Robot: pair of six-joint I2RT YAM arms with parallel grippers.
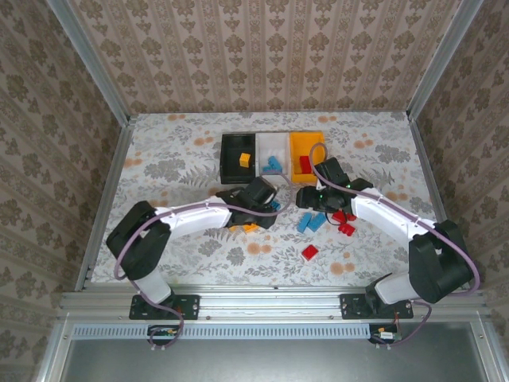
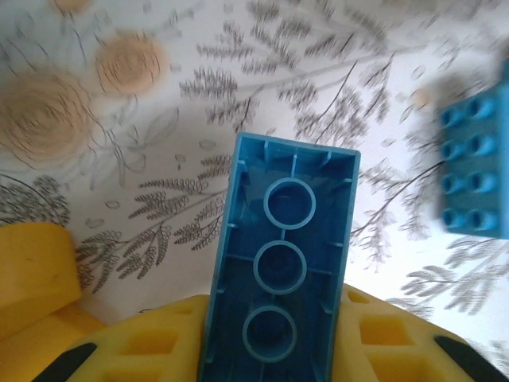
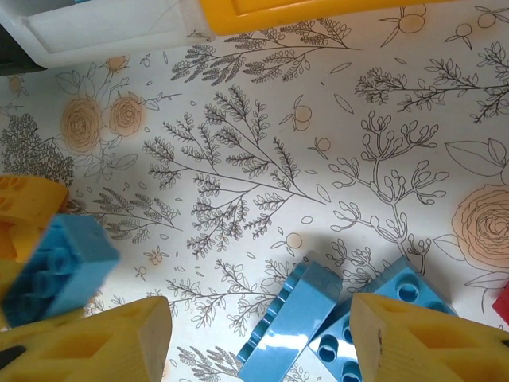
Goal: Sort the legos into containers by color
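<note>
Three joined bins (image 1: 273, 134): the black one holds one yellow brick (image 1: 245, 160), the orange one holds one red brick (image 1: 305, 164). Just in front of the bins, the left gripper (image 1: 269, 205) clamps one blue brick (image 2: 278, 270). The right gripper (image 3: 261, 338), jaws spread, hangs over two blue bricks (image 3: 290, 326).

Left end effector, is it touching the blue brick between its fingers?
Touching. The left wrist view shows the blue brick clamped in the left end effector, its yellow fingers pressed against both long sides with no gap.
</note>
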